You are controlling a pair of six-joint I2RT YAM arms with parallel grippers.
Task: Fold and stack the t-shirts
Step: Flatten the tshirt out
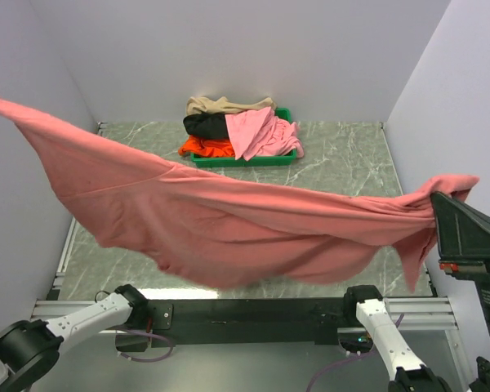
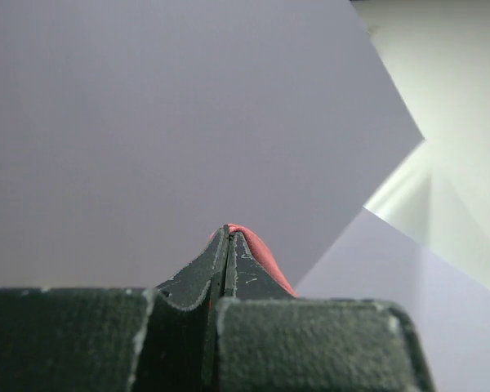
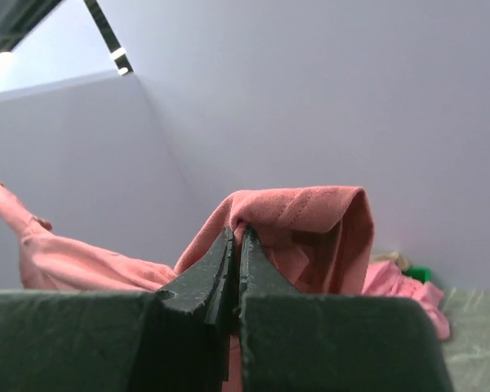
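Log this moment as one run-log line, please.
dusty-red t-shirt: stretched in air between arms | left gripper: shut on it | right gripper: shut on it | other t-shirts: heaped on green tray

My left black two-finger gripper (image 2: 229, 234) is lifted out to my left, jaws pressed tight on an edge of the dusty brick-red cloth t-shirt (image 1: 229, 220). My right black two-finger gripper (image 3: 236, 237) is raised out to my right and pinches a fold of the same shirt.

red t-shirt (image 1: 229, 220): soft, matt cloth
tray (image 1: 245, 162): smooth green plastic
table (image 1: 351, 163): smooth, looks like stone
right gripper (image 3: 235, 237): black, matt, a bit rough
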